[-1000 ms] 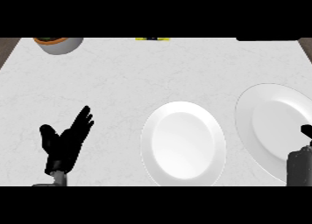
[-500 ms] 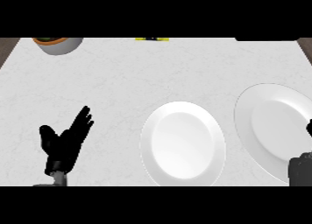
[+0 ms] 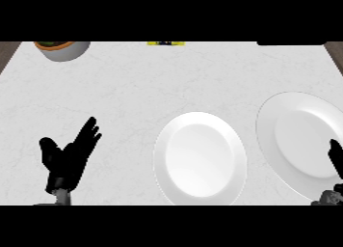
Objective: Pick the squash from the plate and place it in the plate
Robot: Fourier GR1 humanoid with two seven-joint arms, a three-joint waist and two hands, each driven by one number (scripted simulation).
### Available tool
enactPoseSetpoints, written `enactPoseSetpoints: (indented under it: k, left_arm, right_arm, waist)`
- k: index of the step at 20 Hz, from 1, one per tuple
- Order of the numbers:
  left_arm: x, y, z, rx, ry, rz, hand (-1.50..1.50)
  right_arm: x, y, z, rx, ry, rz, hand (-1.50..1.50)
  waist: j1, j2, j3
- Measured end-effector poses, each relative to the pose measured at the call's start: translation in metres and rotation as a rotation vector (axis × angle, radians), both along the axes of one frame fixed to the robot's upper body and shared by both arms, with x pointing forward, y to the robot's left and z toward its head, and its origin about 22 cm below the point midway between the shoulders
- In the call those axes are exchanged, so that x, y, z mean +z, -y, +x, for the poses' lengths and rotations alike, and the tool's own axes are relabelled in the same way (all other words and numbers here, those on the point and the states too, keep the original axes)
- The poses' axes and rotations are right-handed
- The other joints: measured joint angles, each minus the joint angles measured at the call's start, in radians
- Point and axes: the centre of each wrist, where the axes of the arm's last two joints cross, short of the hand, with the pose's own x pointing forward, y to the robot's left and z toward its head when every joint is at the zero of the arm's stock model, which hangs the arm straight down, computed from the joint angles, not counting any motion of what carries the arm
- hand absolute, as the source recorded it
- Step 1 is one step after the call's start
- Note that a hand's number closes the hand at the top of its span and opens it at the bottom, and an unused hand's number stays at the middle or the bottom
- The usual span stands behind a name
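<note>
Here the left hand [image 3: 66,159] rests open at 8 o'clock on the worktop [image 3: 167,77]. Right hand [image 3: 341,164] at 4 o'clock, over the right plate [image 3: 302,140]; fingers state I cannot tell. Centre plate [image 3: 199,157] w/ nothing.

This is a kitchen, seen from above a pale, marble-patterned counter [image 3: 167,82] with dark wood-toned flooring showing past its left and right far corners. Two white dinner plates sit on it, one near the middle [image 3: 200,157] and one at the right [image 3: 302,140]. A small white pot holding something green and orange [image 3: 62,49] stands at the far left corner
</note>
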Motion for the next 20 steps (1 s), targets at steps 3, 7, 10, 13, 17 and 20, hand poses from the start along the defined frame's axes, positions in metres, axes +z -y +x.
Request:
enactPoseSetpoints:
  k: [3,7,10,13,17,20]
  left_arm:
    - [0.000,0.006,0.000,0.003,-0.003,0.002,0.00]
    - [-0.002,0.005,0.000,0.001,0.001,-0.006,0.00]
    - [-0.001,0.007,-0.001,0.007,0.007,0.001,0.00]
    - [0.001,0.003,-0.001,0.006,-0.001,0.001,0.00]
    - [0.001,0.008,-0.005,0.010,0.012,-0.003,0.00]
    - [0.000,0.004,-0.006,0.015,0.007,-0.004,0.00]
  right_arm:
    - [-0.002,-0.023,-0.016,0.072,0.015,0.017,-1.50]
    - [-0.007,-0.049,-0.040,0.146,0.007,0.032,-1.50]
    - [-0.012,-0.064,-0.060,0.179,-0.021,0.043,-1.50]
    - [-0.011,-0.076,-0.071,0.207,-0.033,0.065,-1.50]
    - [-0.017,-0.086,-0.085,0.231,-0.069,0.034,-1.50]
    - [-0.018,-0.092,-0.094,0.248,-0.083,0.031,-1.50]
  waist:
    - [-0.001,0.001,0.000]
    - [-0.003,0.002,0.000]
    - [-0.005,0.003,0.000]
    - [-0.008,0.004,0.000]
    - [-0.011,0.006,-0.001]
    - [-0.017,0.006,0.000]
